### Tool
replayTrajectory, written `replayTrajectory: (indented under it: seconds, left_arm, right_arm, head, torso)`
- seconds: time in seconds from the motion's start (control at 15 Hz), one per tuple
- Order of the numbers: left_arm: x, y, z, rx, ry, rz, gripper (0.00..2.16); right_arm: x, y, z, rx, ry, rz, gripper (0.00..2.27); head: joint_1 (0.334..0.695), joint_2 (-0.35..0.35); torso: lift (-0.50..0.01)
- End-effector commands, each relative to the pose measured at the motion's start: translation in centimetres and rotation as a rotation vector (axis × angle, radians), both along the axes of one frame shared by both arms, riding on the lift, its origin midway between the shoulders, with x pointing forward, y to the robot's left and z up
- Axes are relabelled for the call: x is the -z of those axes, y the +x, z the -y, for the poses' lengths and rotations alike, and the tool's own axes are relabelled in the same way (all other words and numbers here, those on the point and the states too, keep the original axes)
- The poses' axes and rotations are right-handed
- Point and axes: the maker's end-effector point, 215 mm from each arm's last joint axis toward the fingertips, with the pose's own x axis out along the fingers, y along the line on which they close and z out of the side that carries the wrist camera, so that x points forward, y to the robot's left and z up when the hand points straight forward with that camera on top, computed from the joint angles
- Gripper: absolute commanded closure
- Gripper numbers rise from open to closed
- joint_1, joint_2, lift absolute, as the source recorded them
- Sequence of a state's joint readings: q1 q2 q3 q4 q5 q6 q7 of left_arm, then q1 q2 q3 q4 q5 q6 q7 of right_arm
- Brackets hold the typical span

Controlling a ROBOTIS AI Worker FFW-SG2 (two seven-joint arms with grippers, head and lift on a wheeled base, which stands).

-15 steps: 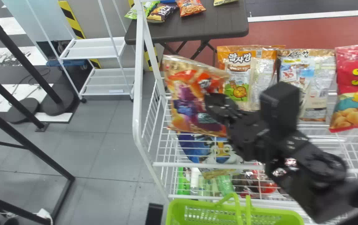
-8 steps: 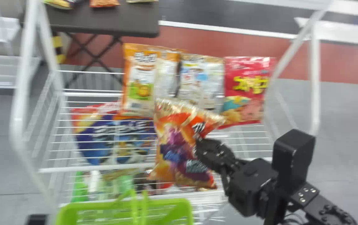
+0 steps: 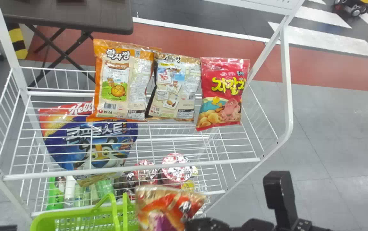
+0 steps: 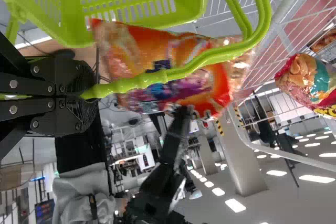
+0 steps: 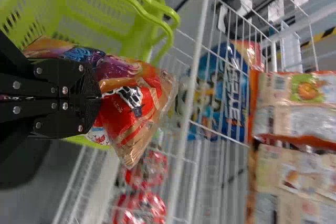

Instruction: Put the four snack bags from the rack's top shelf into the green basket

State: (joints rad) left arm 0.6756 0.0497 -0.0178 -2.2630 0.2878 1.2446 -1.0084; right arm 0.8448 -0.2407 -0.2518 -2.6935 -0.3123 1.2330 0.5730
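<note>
Okay, my right hand has the shiny orange-and-purple snack bag pinched by its side, and my left hand is closed round the green plastic basket's handle. The bag lies between basket and right hand, so I'd carry it leftward, then down; I can't quite tell whether it clears the rim. An orange-edged bag, a cream one and a red one await on the white wire rack.

Left gripper: black plates, round silver screws
Right gripper, near six o'clock in head view: black, probably matte
Right arm, four o'clock: black, blocky
</note>
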Motion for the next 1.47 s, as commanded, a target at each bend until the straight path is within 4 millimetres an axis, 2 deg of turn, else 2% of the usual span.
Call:
replayTrajectory:
  seconds: [0.0,0.2,0.33,0.47,0.67,0.8,0.93,1.0,1.07,1.13,1.27,1.4]
  left_arm:
    - [-0.1,-0.3,0.3,0.003,-0.003,0.0,2.15]
    - [-0.3,-0.8,0.3,0.002,-0.007,-0.003,2.15]
    - [-0.4,-1.0,0.4,0.005,-0.008,-0.003,2.15]
    - [-0.5,-1.1,0.6,0.007,-0.009,-0.003,2.15]
    - [-0.5,-1.2,0.6,0.008,-0.01,-0.002,2.15]
    - [-0.5,-1.3,0.6,0.009,-0.012,-0.003,2.15]
    - [-0.6,-1.4,0.6,0.009,-0.012,-0.003,2.15]
    - [-0.7,-1.5,0.7,0.01,-0.014,-0.005,2.15]
    - [-0.6,-1.6,0.7,0.01,-0.014,-0.006,2.15]
    - [-0.7,-1.5,0.7,0.011,-0.014,-0.005,2.15]
    - [-0.7,-1.5,0.7,0.01,-0.014,0.0,2.15]
    - [-0.7,-1.5,0.8,0.013,-0.012,0.0,2.15]
  right_arm:
    - [1.6,-1.8,-1.9,0.0,0.095,-0.092,2.11]
    - [4.8,-2.5,-3.5,0.0,0.142,-0.164,2.09]
    - [5.8,-2.4,-4.1,0.006,0.173,-0.195,2.01]
    - [6.7,-3.7,-4.6,-0.01,0.164,-0.246,2.01]
    - [6.2,-5.9,-5.9,-0.047,0.208,-0.32,2.01]
    - [4.8,-7.9,-7.4,-0.088,0.271,-0.382,2.01]
    - [5.2,-6.8,-7.3,-0.069,0.251,-0.347,1.97]
    - [5.8,-6.2,-6.7,-0.051,0.233,-0.346,1.32]
    - [6.5,-5.7,-5.8,-0.033,0.205,-0.339,0.15]
    - [7.0,-5.2,-5.0,-0.019,0.173,-0.324,0.0]
    - [8.0,-3.3,-3.5,0.007,0.111,-0.256,0.02]
    - [7.7,-1.3,-2.5,0.024,0.102,-0.182,0.05]
  head:
    - [0.695,-0.35]
    - [0.695,-0.35]
    - [0.695,-0.35]
    - [0.695,-0.35]
    - [0.695,-0.35]
    - [0.695,-0.35]
    - [0.695,-0.35]
    - [0.695,-0.35]
    - [0.695,-0.35]
    - [0.695,-0.35]
    - [0.695,-0.35]
    - [0.695,-0.35]
  torso:
    - [0.0]
    - [0.0]
    - [0.0]
    - [0.0]
    - [0.0]
    - [0.0]
    - [0.0]
    - [0.0]
    - [0.0]
    - [0.0]
    - [0.0]
    - [0.0]
